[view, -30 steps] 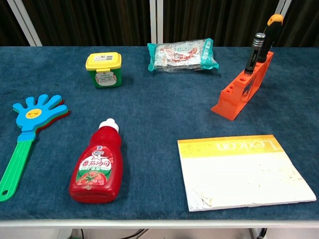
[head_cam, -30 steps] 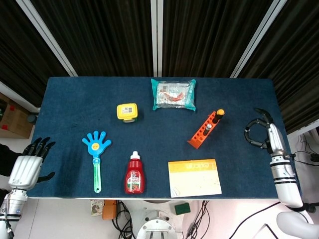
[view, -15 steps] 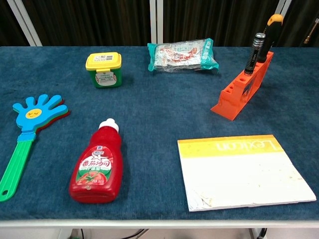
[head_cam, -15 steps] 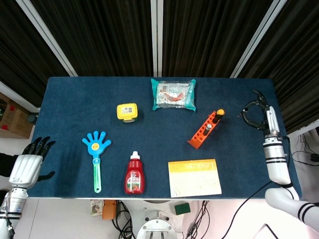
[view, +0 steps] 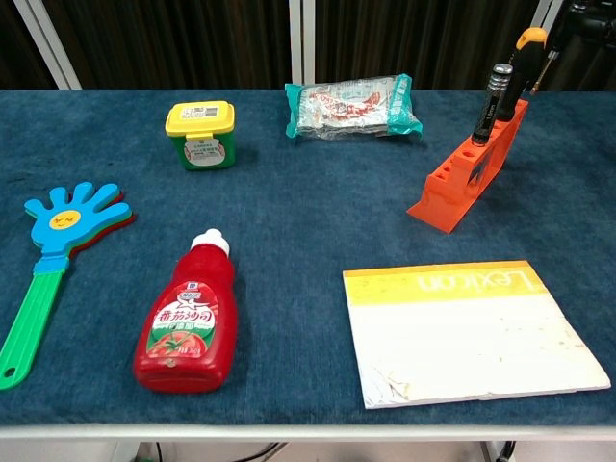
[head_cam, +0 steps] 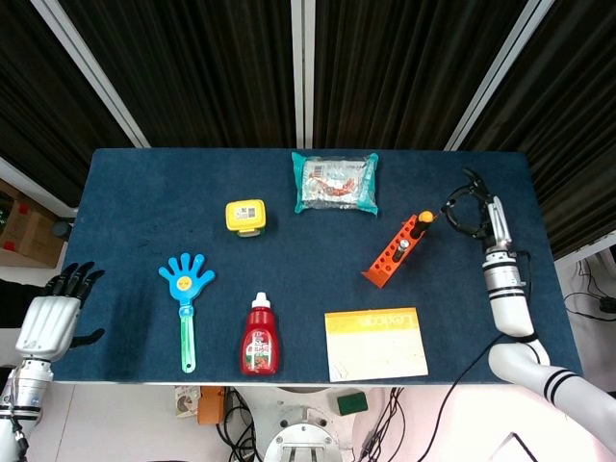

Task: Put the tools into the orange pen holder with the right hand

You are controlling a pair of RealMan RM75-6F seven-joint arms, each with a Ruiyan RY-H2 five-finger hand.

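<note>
The orange pen holder (head_cam: 389, 256) (view: 467, 179) lies slanted at the right of the blue table. Two tools stand in its far end: a screwdriver with an orange-capped handle (head_cam: 423, 218) (view: 526, 56) and a black and silver tool (head_cam: 405, 242) (view: 492, 102). My right hand (head_cam: 469, 213) hovers just right of the screwdriver, fingers spread in a curve and holding a thin, pointed tool. In the chest view only a dark part of the right hand (view: 589, 17) shows at the top right corner. My left hand (head_cam: 53, 314) hangs off the table's left edge, fingers apart and empty.
A green snack packet (head_cam: 334, 182) lies at the back, with a yellow-lidded jar (head_cam: 245, 216) to its left. A blue hand clapper (head_cam: 185, 294), a red ketchup bottle (head_cam: 260, 337) and a yellow-and-white notepad (head_cam: 375, 343) line the front.
My right hand has moved away from the table's right edge, farther back and left, and now sits close beside the screwdriver in the holder. The left hand has barely moved.
</note>
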